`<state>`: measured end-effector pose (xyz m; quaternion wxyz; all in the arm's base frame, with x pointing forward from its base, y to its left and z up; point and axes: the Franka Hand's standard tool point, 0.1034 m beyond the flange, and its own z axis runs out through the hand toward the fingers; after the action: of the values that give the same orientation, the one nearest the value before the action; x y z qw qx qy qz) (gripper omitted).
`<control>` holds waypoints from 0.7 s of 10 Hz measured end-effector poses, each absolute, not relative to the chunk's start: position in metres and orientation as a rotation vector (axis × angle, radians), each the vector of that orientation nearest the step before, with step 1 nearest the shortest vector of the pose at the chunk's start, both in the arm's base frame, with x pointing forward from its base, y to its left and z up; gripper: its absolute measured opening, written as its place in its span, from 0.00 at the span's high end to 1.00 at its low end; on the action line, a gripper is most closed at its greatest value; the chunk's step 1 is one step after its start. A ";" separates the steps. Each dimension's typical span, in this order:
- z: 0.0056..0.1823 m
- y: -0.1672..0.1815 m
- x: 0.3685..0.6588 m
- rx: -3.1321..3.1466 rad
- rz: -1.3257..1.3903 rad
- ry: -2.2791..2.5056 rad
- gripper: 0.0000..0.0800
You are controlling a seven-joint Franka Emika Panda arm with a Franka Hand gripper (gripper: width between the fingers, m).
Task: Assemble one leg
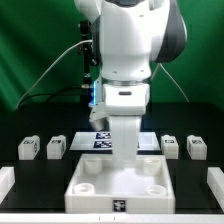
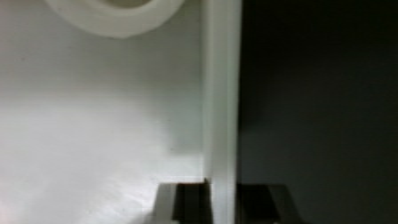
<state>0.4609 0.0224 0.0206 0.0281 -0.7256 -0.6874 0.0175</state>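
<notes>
Four legs, small white blocks with black-and-white tags, lie in a row on the black table: two at the exterior view's left point(image 1: 28, 148) point(image 1: 57, 146) and two at its right point(image 1: 170, 146) point(image 1: 197, 148). The large white tray-like piece point(image 1: 90, 182) with raised rims and round sockets lies in front of them. My gripper point(image 1: 122, 162) is down at its far rim. In the wrist view the gripper point(image 2: 224, 205) straddles that thin rim point(image 2: 221, 90), with a dark finger point(image 2: 187, 205) pressed against each side. No leg shows in the wrist view.
The marker board point(image 1: 92, 141) lies behind the tray-like piece, between the legs. White rails stand at the table's front corners point(image 1: 5, 182) point(image 1: 216, 180). A green curtain hangs behind. A round socket point(image 2: 116, 15) of the tray-like piece shows in the wrist view.
</notes>
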 end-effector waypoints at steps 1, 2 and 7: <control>0.021 0.038 0.471 -2.219 0.028 -2.144 0.93; 0.023 0.050 0.480 -2.202 0.001 -2.164 0.93; 0.020 0.074 0.496 -2.191 -0.023 -2.159 0.93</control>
<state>0.4964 0.0739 0.0201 0.0329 -0.7119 -0.7015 -0.0073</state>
